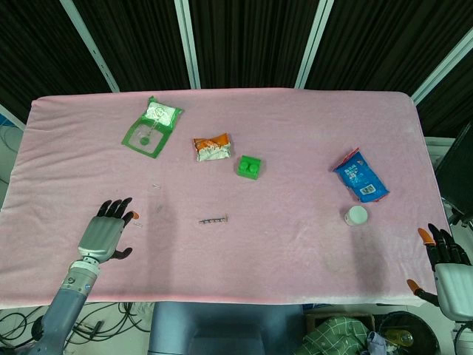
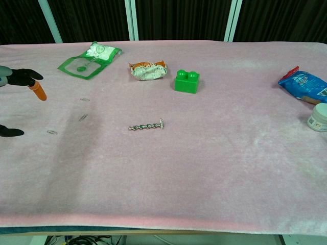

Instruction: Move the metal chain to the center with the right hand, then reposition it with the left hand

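Metal chain point(image 1: 213, 220) lies near the middle of the pink bench point(image 1: 295, 148), long axis left-to-right. The left robot hand point(image 1: 106, 234), empty with fingers apart, is nearer, the chain to its right. The right robot hand point(image 1: 446, 267), also spread, sits far right.

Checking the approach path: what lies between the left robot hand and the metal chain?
In the head view, only small paper clips on pink cloth lie between the left robot hand and the metal chain.
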